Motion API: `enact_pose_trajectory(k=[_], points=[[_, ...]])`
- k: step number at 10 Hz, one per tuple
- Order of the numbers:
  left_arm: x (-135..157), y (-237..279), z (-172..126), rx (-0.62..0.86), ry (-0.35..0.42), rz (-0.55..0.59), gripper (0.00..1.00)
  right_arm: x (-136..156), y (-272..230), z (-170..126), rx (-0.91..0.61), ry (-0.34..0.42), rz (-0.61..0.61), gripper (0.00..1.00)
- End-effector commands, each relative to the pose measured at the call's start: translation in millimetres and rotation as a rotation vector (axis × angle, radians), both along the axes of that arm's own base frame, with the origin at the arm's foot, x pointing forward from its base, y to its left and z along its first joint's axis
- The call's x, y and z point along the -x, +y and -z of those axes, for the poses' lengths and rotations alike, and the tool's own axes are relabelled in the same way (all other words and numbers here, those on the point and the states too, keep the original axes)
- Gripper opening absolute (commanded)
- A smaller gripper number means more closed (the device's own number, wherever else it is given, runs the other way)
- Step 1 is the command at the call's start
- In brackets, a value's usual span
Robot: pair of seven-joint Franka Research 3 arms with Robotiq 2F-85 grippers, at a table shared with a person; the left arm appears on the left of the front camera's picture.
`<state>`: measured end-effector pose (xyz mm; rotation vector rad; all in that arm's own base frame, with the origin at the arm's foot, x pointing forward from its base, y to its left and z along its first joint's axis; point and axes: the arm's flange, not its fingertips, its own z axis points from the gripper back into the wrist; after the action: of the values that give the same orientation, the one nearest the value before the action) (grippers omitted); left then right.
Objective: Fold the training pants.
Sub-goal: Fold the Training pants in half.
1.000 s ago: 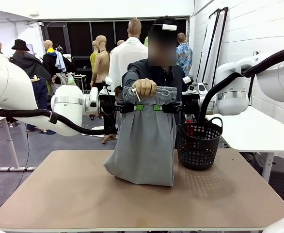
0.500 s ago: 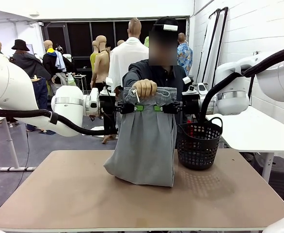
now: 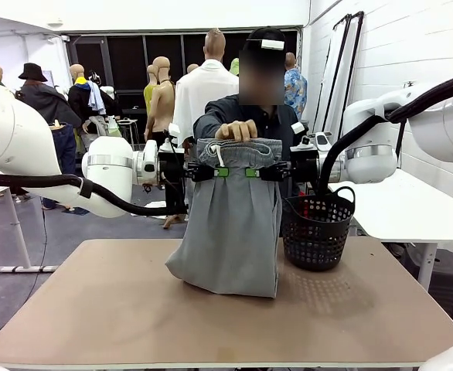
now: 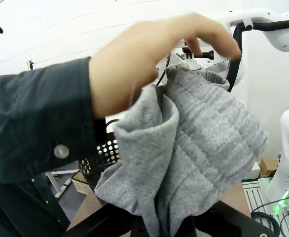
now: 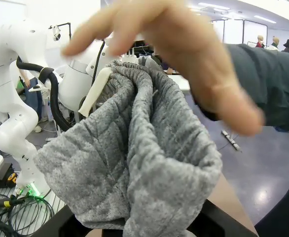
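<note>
Training pants [image 3: 233, 224]: light grey, hung upright above the table [image 3: 95, 309], hem resting on the tabletop. Left gripper [image 3: 211, 171] and right gripper [image 3: 263, 171]: each pinched shut on the waistband sides. Person's hand [image 3: 236, 131]: at the waistband top. Front view and left wrist view give the black mesh basket [image 3: 317, 232], just beside the pants. Wrist views alone give the bunched waistband folds; front and right wrist views give the white drawstring [image 5: 96, 90]. Room: white wall, dark windows.

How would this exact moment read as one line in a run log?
left gripper: shut on training pants | right gripper: shut on training pants | person's hand: at waistband | hem on table
</note>
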<state>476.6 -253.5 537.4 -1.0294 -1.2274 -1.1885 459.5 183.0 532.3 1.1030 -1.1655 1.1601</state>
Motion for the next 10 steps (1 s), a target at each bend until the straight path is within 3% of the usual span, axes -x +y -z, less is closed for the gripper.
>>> enact_pose_trajectory(k=[1, 10], points=[[0.6, 0.8, -3.1, 0.004, -0.004, -0.002, 0.00, 1.2, 1.0, -0.8, -0.011, 0.004, -0.009, 0.00], [0.6, 0.8, -3.1, 0.004, -0.004, -0.002, 0.00, 1.2, 1.0, -0.8, -0.011, 0.004, -0.009, 0.00]])
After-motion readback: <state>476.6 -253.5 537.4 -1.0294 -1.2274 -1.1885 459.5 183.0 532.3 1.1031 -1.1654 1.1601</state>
